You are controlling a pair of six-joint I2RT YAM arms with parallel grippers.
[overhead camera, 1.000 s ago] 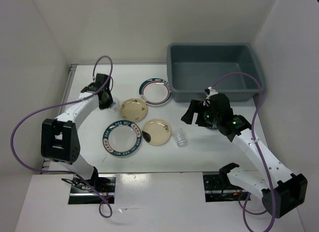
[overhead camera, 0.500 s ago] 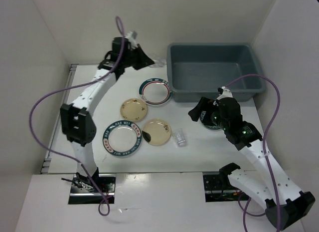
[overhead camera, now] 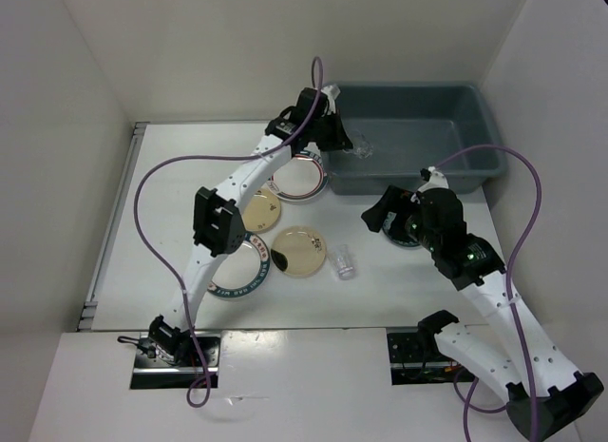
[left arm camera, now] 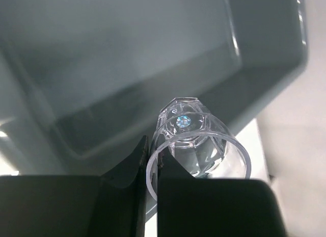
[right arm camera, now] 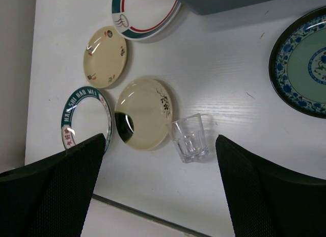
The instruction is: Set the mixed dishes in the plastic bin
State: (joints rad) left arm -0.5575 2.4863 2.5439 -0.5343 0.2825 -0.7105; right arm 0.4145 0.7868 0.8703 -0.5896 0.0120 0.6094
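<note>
**Bin.** The plastic bin [overhead camera: 427,138] sits at 1 o'clock on the table [overhead camera: 171,223]. No dish shows on its floor, so judged from this the task is at its start.

**Left arm.** The left gripper [left arm camera: 151,176] reaches over the bin's 10 o'clock corner. It is clenched on the wall of a clear cup [left arm camera: 196,140], with one finger inside the mouth and one outside. This pinch turns the cup on its side, with its base toward the bin's inner wall. The cup hangs inside the rim line, so a release should land it in the bin rather than on the table.

**Right arm.** The right gripper [overhead camera: 380,212] hovers at 6 o'clock of the bin with its jaws spread wide and nothing between them. This is probably a ready position for the next pick.

**Plates.**
- All five rest flat on the table.
- One white stripe-rimmed plate [right arm camera: 145,12] is tucked against the bin's 8 o'clock corner.
- The other white plate [right arm camera: 86,120] lies at 7 o'clock of the group, partly under the left arm.
- Two beige plates [overhead camera: 298,250] [overhead camera: 256,212] lie between them.
- The teal patterned plate [right arm camera: 305,69] lies below the right gripper.

**Second cup.** This cup [right arm camera: 189,137] lies on its side, just beside the nearer beige plate at its 4 o'clock.
</note>
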